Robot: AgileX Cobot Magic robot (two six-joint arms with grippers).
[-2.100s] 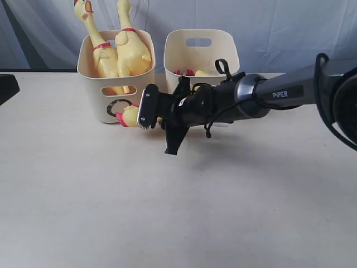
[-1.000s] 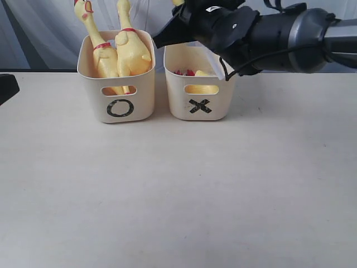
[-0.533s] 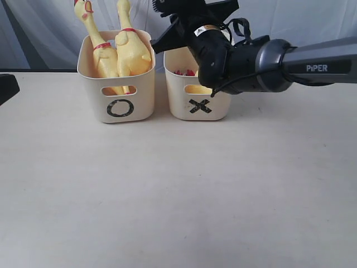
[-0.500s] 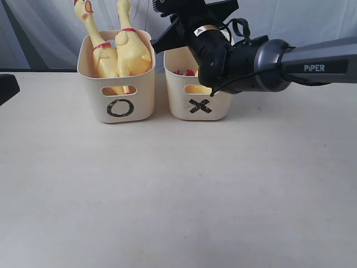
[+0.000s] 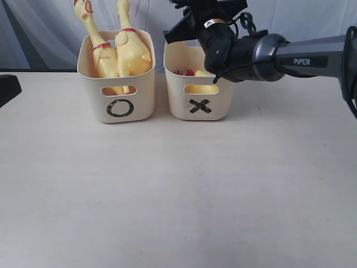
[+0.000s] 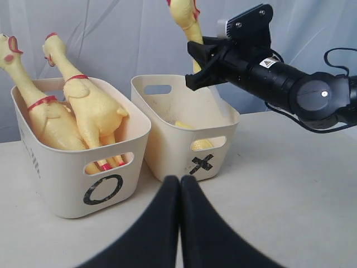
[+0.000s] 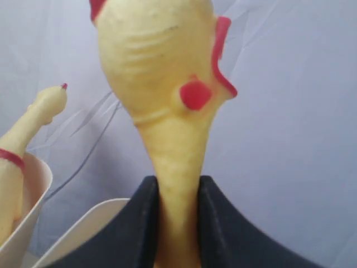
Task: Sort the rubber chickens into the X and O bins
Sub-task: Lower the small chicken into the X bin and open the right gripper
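Note:
Two rubber chickens stand heads up in the cream O bin, also seen in the left wrist view as chickens in the O bin. My right gripper is shut on the thin neck of the third chicken, above the X bin. In the left wrist view that chicken's head rises above the right gripper. Other yellow and red things rest inside the X bin. My left gripper is shut and empty, raised to the front left of both bins.
The bins stand side by side at the back of a pale table, against a grey-blue cloth backdrop. A dark object sits at the table's left edge.
My right gripper rose from in front of the O bin, carrying the chicken's neck up, and now hovers over the X bin, shifted slightly right. The left gripper's view shows no earlier frame.

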